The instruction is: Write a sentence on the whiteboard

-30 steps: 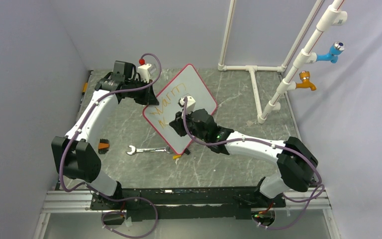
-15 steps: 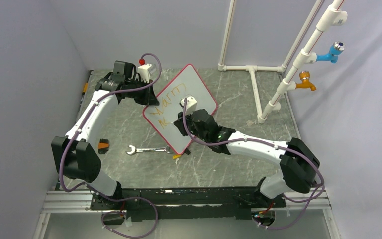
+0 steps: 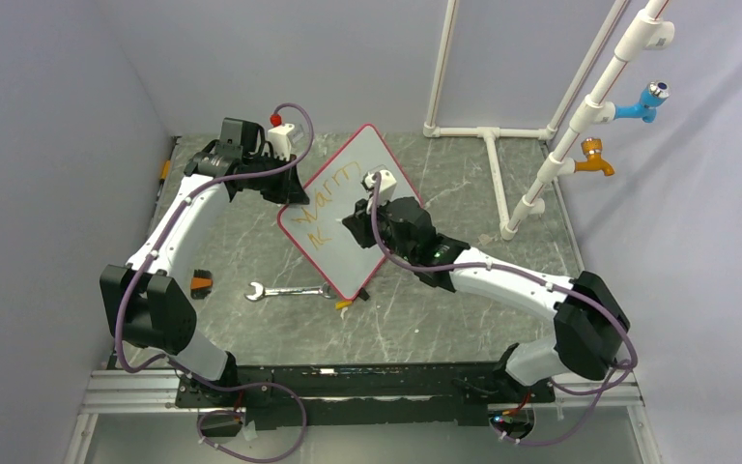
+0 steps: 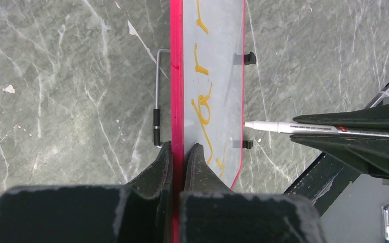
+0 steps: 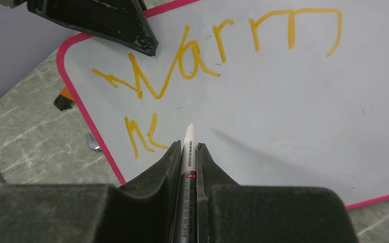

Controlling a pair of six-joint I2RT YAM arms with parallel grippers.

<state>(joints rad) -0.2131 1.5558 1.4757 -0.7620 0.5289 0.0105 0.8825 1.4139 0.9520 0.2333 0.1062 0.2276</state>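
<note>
We are gripping the whiteboard point(image 3: 346, 266) by its pink rim with our left hand point(image 4: 178, 148). Its fingers are closed tight on the board's upper left edge, which we judge is steadying the board against the push of the pen. The board is standing tilted on the worktop point(image 3: 444, 319) between the two arms, its face turned toward our right hand point(image 5: 189, 147). That hand is closed on a white-tipped marker point(image 5: 188, 135), pointing it almost square at the board's face. The tip is sitting just right of the short orange strokes that begin a second line under the orange word "Warm". We cannot tell whether it is touching the surface. We are judging the sentence barely begun, with most of the board's face bare.
</note>
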